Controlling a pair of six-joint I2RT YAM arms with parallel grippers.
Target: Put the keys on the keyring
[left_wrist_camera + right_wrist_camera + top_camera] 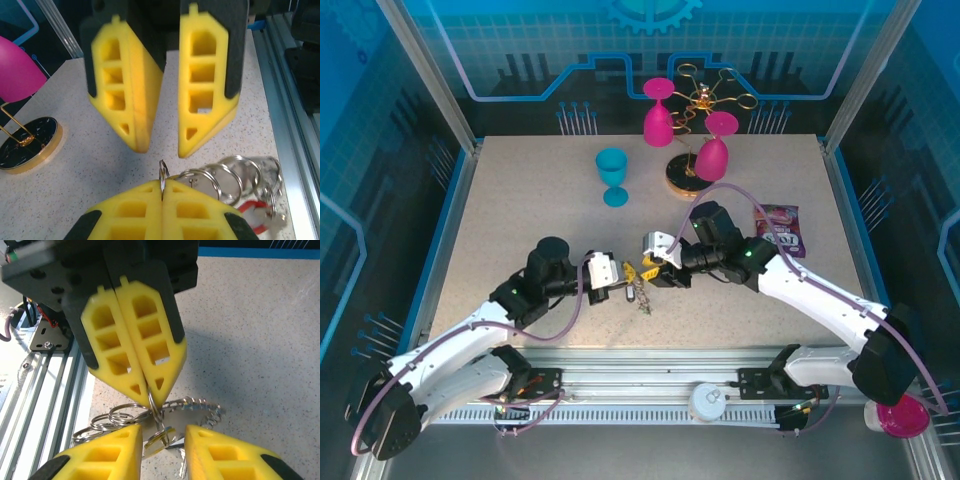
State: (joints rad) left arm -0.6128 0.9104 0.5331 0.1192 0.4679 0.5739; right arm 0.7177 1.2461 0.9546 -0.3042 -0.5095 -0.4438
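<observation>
Silvery keyring (pixel 215 179) pinched by one ring in the clenched left hand (pixel 162 187), well above the table (pixel 520 210), front centre.
Step, as judged: threading. The right hand (pixel 164 430) is released, its fingers either side of a yellow-headed key (pixel 159 440) just under the pinched ring. Next it probably must close on that key and work it onto the ring. Speckled beige table; blue-panelled walls around.

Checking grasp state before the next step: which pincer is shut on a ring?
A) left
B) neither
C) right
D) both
A: the left pincer has its fingers pressed together on a small silver ring, while the right pincer stands with a clear gap between its fingers.
</observation>
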